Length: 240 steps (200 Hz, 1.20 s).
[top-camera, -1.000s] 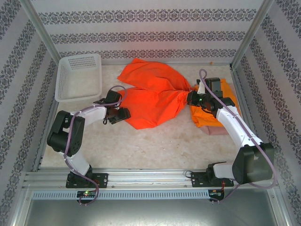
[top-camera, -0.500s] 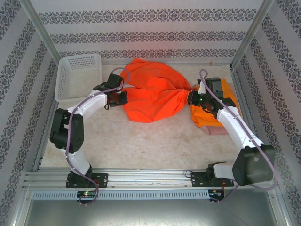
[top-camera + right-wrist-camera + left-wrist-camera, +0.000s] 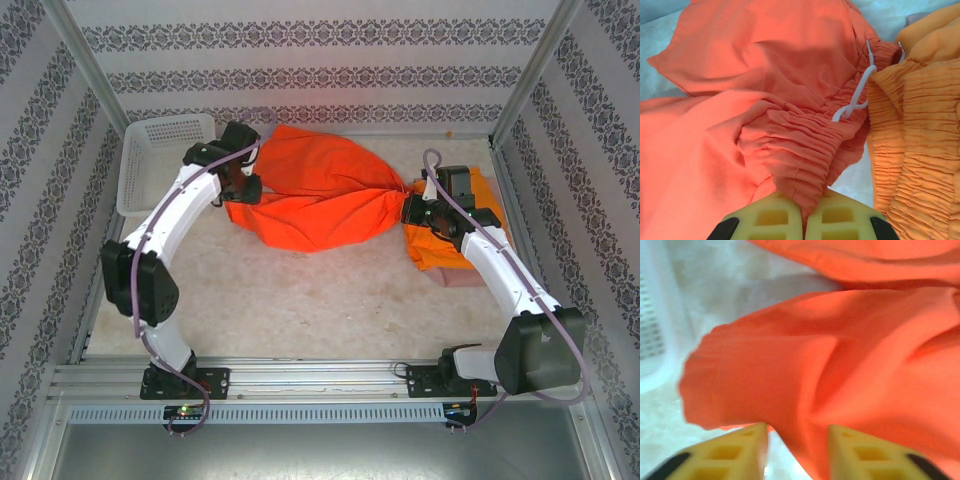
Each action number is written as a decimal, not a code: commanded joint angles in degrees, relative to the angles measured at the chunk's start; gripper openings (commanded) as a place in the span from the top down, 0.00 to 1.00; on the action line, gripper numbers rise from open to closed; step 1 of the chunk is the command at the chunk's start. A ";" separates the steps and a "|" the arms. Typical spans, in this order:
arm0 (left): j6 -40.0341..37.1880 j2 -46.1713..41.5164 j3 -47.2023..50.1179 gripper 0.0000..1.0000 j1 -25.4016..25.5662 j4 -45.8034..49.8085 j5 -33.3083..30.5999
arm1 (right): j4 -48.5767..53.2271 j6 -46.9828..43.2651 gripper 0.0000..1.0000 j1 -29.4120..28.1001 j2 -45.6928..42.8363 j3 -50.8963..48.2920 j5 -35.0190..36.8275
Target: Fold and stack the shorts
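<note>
A bright red-orange pair of shorts [image 3: 315,195] lies stretched across the middle of the table. My left gripper [image 3: 240,186] is at its left edge, beside the basket. In the left wrist view the yellow fingers [image 3: 747,440] stand apart, with a fold of the cloth [image 3: 805,365] hanging loose between them; the left gripper [image 3: 797,432] is open. My right gripper [image 3: 412,212] is shut on the gathered waistband [image 3: 805,150] at the right end. A lighter orange pair [image 3: 440,248] lies under the right arm, over a dusty pink pair [image 3: 462,279].
A white perforated basket [image 3: 160,170] stands at the back left, its wall [image 3: 652,340] close to my left gripper. Patterned walls and metal posts enclose the table. A white drawstring [image 3: 855,97] hangs from the waistband. Bare tabletop [image 3: 330,290] lies in front of the shorts.
My left arm swung back and left toward the basket, drawing the shorts' left edge with it and stretching the cloth, and its jaws are less far apart than before. The right gripper stayed put.
</note>
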State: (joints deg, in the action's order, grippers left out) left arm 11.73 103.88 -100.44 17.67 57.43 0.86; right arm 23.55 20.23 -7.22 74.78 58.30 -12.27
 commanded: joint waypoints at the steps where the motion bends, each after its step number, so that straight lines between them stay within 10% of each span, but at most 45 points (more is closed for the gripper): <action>1: -0.81 7.91 -3.69 0.52 0.28 -5.51 12.56 | 0.44 2.44 1.00 0.70 0.82 -0.39 2.69; 35: 4.19 12.53 -7.72 0.43 -0.07 -8.05 16.75 | 0.09 6.30 1.00 0.74 2.25 -0.29 0.47; 124: 19.28 -27.68 44.74 0.17 -1.37 -25.10 11.49 | -1.66 8.95 1.00 0.27 2.65 -3.05 -3.45; 240: 20.62 -19.83 55.66 0.29 -4.50 -33.27 9.60 | -1.77 9.59 1.00 -0.08 0.81 -6.00 -3.86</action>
State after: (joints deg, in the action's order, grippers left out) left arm 32.25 82.87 -45.50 14.15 27.09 11.38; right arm 22.41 29.47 -6.92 76.93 53.19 -15.92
